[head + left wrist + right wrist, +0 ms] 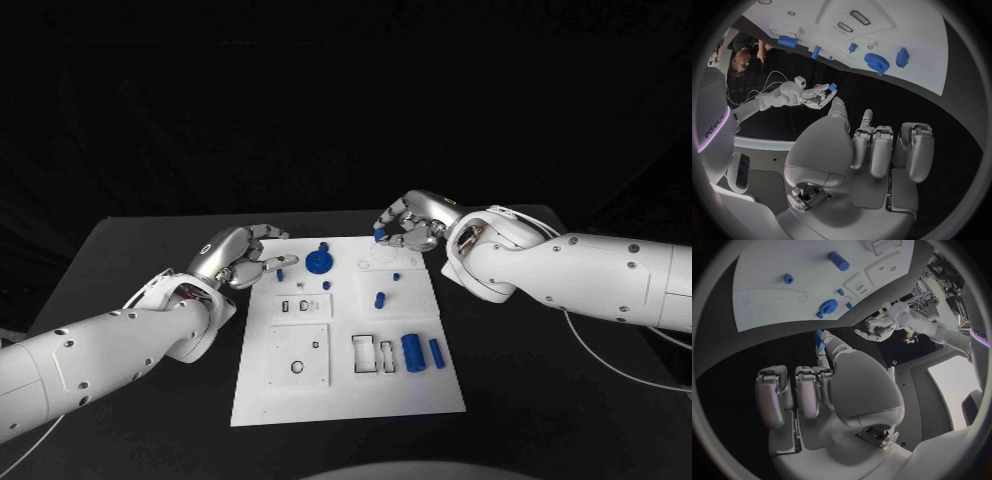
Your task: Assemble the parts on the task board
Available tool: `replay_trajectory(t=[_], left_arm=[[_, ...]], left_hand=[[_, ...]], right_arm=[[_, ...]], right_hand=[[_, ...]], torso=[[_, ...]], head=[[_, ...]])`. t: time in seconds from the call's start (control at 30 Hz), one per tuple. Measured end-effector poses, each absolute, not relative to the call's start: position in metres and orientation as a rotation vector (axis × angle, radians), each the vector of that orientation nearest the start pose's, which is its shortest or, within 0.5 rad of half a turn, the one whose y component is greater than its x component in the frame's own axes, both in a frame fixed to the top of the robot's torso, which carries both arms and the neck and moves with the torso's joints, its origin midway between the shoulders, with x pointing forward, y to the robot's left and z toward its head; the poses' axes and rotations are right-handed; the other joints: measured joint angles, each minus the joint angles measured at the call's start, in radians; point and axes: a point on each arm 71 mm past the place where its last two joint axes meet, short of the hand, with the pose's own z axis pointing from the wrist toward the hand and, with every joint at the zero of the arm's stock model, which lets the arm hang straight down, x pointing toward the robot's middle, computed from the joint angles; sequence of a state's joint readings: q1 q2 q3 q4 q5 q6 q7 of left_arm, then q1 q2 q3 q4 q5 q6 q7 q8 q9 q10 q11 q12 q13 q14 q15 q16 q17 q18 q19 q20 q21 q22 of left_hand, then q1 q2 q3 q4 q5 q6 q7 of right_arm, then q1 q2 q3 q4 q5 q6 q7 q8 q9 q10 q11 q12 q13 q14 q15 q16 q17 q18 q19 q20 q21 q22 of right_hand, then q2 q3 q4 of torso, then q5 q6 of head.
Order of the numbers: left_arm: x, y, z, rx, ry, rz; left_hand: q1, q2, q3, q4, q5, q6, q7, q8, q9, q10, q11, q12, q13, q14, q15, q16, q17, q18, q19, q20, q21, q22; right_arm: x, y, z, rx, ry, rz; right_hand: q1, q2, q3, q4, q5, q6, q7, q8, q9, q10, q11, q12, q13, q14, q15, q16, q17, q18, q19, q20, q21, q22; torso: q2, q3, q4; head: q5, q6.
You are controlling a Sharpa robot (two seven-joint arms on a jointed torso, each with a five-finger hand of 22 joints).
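Observation:
The white task board [346, 385] lies in the middle of the table. My right hand [411, 225] hovers over its far edge and pinches a small blue part [379, 235] between thumb and finger; the same part [819, 337] shows at my fingertips in the right wrist view. A blue gear [320, 264] stands on the board just left of that hand. My left hand [245, 255] hangs at the board's far left corner, fingers loosely bent and apart, holding nothing. In the left wrist view my left hand [879, 150] faces the gear [876, 61].
Two blue cylinders [413, 352] lie side by side on the board's right part beside rectangular slots [365, 353]. Small blue pegs [379, 298] stand near the board's middle. A square plate with a hole [299, 353] sits on its left. Black table surrounds the board.

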State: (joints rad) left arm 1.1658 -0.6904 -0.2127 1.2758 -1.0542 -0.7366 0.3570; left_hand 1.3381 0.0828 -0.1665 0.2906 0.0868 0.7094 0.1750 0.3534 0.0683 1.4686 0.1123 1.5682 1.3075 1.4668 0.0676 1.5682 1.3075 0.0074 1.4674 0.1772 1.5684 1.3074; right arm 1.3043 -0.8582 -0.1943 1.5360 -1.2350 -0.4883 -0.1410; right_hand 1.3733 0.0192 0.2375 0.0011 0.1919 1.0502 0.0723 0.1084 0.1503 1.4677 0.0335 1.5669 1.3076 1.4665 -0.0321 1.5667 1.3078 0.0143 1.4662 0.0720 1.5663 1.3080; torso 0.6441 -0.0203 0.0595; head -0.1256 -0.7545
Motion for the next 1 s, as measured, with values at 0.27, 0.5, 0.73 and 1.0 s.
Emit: replay_trajectory(t=[0.27,0.5,0.73,1.0], left_arm=[[0.495,0.195,-0.24,-0.013,1.369,-0.902],[0.496,0.195,-0.241,-0.012,1.369,-0.9],[0.496,0.195,-0.241,-0.011,1.369,-0.9],[0.496,0.195,-0.242,-0.011,1.369,-0.898]], left_hand=[[0.0,0.0,-0.003,-0.003,0.0,0.0,0.0,0.0,0.0,0.0,0.0,0.0,0.0,0.0,0.0,0.0,0.0,0.0,0.0,0.0,0.0,0.0],[0.0,0.0,-0.003,-0.003,0.0,0.0,0.0,0.0,0.0,0.0,0.0,0.0,0.0,0.0,0.0,0.0,0.0,0.0,0.0,0.0,0.0,0.0],[0.0,0.0,-0.003,-0.003,0.0,0.0,0.0,0.0,0.0,0.0,0.0,0.0,0.0,0.0,0.0,0.0,0.0,0.0,0.0,0.0,0.0,0.0],[0.0,0.0,-0.003,-0.003,0.0,0.0,0.0,0.0,0.0,0.0,0.0,0.0,0.0,0.0,0.0,0.0,0.0,0.0,0.0,0.0,0.0,0.0]], right_arm=[[0.471,-0.173,-0.18,0.047,1.705,0.725],[0.464,-0.145,-0.182,0.022,1.78,0.744],[0.46,-0.122,-0.19,-0.003,1.84,0.759],[0.455,-0.101,-0.207,-0.015,1.906,0.754]], right_hand=[[0.004,-0.004,-0.003,-0.003,0.0,0.0,0.0,0.0,0.0,0.0,0.007,0.0,0.0,0.0,0.007,0.0,0.0,0.0,0.0,0.007,0.0,0.0],[0.004,-0.004,-0.009,-0.002,-0.019,0.006,0.005,0.0,0.0,0.0,0.014,0.0,0.0,0.0,0.014,0.0,0.0,0.0,0.0,0.014,0.0,0.0],[-0.007,-0.017,-0.021,0.007,-0.03,0.043,0.039,0.0,0.0,-0.003,0.018,0.0,0.0,-0.004,0.018,0.0,0.0,0.0,0.0,0.014,0.0,0.0],[-0.016,-0.017,-0.029,0.01,-0.04,0.06,0.055,-0.009,-0.007,-0.003,0.018,0.0,0.0,0.0,0.022,0.0,0.0,0.0,0.0,0.022,0.0,0.0]], torso=[[0.0,-0.0007,0.0003],[-0.001,-0.0007,0.0008],[0.0,-0.0002,0.0012],[0.001,0.0002,-0.0008]], head=[[0.012,-0.004],[0.036,-0.011],[0.054,-0.019],[0.062,-0.023]])
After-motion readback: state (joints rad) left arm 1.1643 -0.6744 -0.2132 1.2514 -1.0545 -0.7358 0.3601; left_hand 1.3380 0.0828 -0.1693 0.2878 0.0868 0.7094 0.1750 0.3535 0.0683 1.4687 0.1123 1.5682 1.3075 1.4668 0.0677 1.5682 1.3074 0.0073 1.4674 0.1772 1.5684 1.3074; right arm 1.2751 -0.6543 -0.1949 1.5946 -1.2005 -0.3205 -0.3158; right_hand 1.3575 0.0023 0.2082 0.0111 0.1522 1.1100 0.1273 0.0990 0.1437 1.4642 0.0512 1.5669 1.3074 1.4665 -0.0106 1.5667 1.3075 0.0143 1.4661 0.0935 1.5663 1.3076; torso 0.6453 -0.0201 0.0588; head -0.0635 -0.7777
